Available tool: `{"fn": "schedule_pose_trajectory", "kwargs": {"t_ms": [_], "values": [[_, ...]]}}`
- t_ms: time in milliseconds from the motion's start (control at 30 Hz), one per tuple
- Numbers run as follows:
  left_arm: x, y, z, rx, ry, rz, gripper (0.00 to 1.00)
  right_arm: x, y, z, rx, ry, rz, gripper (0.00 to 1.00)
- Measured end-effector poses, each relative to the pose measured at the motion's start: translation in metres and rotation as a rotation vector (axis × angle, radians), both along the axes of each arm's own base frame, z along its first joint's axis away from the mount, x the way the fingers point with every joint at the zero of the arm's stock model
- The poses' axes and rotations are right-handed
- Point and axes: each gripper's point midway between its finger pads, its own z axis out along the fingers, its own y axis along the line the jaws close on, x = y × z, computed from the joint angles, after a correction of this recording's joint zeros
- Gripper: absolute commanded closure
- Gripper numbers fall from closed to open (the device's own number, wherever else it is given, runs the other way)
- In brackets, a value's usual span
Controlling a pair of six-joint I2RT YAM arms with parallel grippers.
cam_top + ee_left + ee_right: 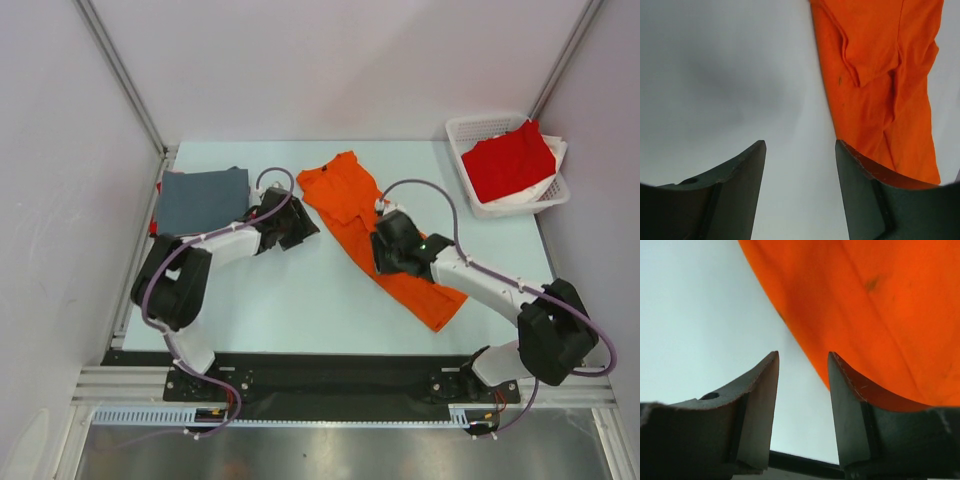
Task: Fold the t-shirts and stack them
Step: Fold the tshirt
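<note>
The orange t-shirt (345,200) lies mid-tabletop (300,310) as a long strip, its long axis running from far left to near right. Both pincers are spread and empty: the left pincer (800,145) just left of the shirt's far end, the right pincer (802,357) at its left edge, midway along.

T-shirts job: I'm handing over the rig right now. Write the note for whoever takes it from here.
Left gripper: open, empty, over bare table beside the orange shirt.
Right gripper: open, empty, by the orange shirt's middle.
Things: grey shirt lies folded at the left rear. The orange shirt lies mid-table as a long diagonal strip. Red shirt is in the basket at the right rear.
Done: grey is folded. Orange looks folded lengthwise only.
Left: finish folding orange, probably stack it on grey, then fetch and fold red.
</note>
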Motion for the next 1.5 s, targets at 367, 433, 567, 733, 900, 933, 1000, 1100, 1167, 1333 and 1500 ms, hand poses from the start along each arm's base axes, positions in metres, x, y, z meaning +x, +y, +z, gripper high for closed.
{"fn": "schedule_pose_trajectory", "kwargs": {"t_ms": [367,433,567,733,900,933,1000,1100,1167,1333,1500], "values": [[0.074,-0.022,-0.019,-0.030,0.036,0.042,0.37,-0.104,-0.014,-0.041,-0.324,0.067,0.026,0.45],[0.082,-0.023,-0.025,-0.038,0.048,0.052,0.37,-0.113,-0.018,-0.048,-0.397,0.080,0.016,0.45],[0.098,-0.022,-0.028,-0.079,0.063,0.085,0.37,-0.121,-0.027,-0.064,-0.546,0.113,-0.022,0.47],[0.122,-0.021,-0.028,-0.130,0.063,0.115,0.37,-0.127,-0.046,-0.079,-0.675,0.146,-0.070,0.47],[0.147,-0.025,-0.026,-0.172,0.049,0.131,0.37,-0.123,-0.055,-0.079,-0.736,0.152,-0.110,0.48],[0.151,-0.025,-0.026,-0.180,0.047,0.133,0.37,-0.121,-0.058,-0.079,-0.752,0.154,-0.119,0.47],[0.162,-0.027,-0.026,-0.197,0.044,0.137,0.37,-0.118,-0.065,-0.079,-0.784,0.160,-0.137,0.48],[0.175,-0.027,-0.025,-0.218,0.036,0.138,0.38,-0.113,-0.075,-0.080,-0.830,0.168,-0.158,0.50],[0.181,-0.026,-0.025,-0.226,0.033,0.142,0.38,-0.111,-0.083,-0.081,-0.865,0.179,-0.167,0.52],[0.182,-0.024,-0.025,-0.231,0.035,0.143,0.38,-0.106,-0.092,-0.087,-0.904,0.213,-0.173,0.85],[0.182,-0.024,-0.025,-0.232,0.032,0.142,0.38,-0.106,-0.086,-0.091,-0.904,0.217,-0.142,1.00]]}}
